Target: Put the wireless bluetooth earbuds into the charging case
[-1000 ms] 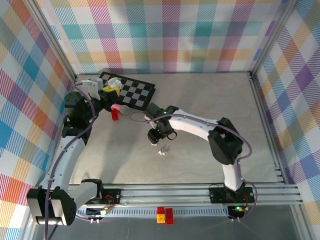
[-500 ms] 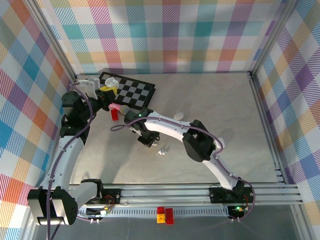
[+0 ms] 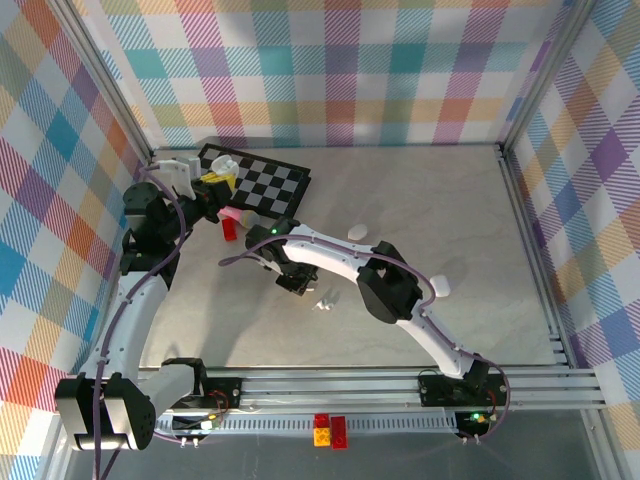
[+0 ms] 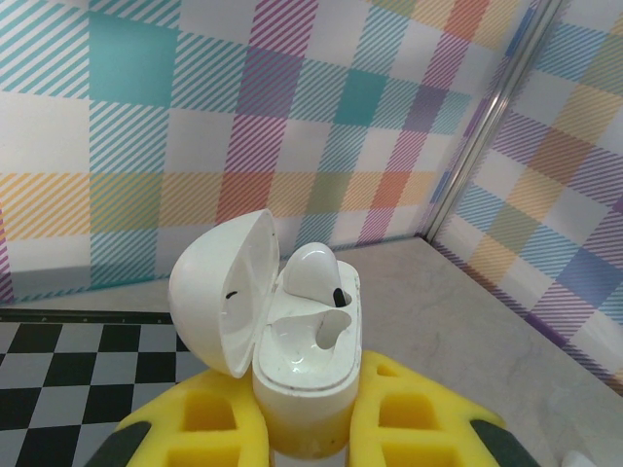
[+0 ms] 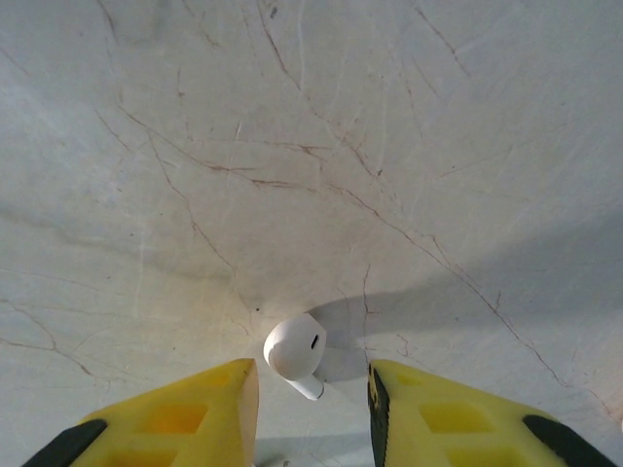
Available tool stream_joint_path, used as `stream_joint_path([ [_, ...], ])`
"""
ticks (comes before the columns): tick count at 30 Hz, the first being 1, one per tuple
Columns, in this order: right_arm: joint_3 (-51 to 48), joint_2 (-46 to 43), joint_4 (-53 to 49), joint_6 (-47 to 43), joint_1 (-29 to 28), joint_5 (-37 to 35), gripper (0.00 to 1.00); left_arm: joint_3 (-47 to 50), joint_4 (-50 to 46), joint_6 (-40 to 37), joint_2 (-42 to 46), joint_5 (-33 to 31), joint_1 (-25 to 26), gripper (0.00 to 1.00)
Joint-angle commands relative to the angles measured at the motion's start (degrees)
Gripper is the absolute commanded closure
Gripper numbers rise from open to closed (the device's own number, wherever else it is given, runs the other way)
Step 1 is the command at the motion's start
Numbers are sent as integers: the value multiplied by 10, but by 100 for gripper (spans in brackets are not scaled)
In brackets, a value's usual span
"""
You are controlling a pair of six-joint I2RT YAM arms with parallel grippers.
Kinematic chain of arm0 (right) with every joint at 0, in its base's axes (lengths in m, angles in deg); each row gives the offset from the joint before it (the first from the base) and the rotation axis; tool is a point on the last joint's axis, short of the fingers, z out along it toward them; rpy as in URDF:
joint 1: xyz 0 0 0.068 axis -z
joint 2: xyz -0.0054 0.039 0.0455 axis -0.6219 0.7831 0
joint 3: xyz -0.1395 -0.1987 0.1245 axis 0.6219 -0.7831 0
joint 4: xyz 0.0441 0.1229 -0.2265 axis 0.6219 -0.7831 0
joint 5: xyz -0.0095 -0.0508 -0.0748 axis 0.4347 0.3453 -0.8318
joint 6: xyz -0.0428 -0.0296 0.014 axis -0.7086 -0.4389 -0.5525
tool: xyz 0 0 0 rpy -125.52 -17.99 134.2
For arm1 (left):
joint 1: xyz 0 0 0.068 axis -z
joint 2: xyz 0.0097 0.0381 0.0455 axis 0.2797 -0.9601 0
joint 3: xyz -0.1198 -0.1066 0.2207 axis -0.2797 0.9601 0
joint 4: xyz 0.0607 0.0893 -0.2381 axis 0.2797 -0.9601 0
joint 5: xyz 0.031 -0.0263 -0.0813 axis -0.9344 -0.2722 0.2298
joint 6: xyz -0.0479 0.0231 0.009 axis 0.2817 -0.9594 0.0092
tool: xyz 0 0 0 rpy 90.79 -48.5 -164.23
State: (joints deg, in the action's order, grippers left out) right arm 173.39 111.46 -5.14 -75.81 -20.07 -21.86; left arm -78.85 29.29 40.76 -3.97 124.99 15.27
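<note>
Pale counter (image 5: 389,117), half done: left claw (image 4: 307,428) is clamping the charging case (image 4: 302,375), seated earbud (image 4: 313,272) inside, while right claw (image 5: 311,375), narrowly parted, is straddling a loose earbud (image 5: 294,348) well away from it.

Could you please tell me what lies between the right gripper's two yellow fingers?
In the right wrist view, a white earbud lies on the table between the fingers of the right gripper, with a gap on each side.
</note>
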Motion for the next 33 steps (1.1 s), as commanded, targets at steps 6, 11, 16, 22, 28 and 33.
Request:
stream_joint_path([
  [6,20,22,-17,-11,-3,11,65,-11,6,-3,6,17,-9,100],
  [11,24,30,-19,-12,-2,14,68,-10,7,-2,6,17,-9,100],
  [16,24,38,-17,-13,-2,17,69,-8,7,-1,5,20,-9,100],
  [22,25,46,-24,-12,0,21,75,-10,7,-1,5,22,-9,100],
  [28,11,20,0,-11,5,34,77,-10,7,0,3,27,-9,100],
  [33,-51,-47,65,25,19,59,77,-3,14,1,9,10,-9,100],
])
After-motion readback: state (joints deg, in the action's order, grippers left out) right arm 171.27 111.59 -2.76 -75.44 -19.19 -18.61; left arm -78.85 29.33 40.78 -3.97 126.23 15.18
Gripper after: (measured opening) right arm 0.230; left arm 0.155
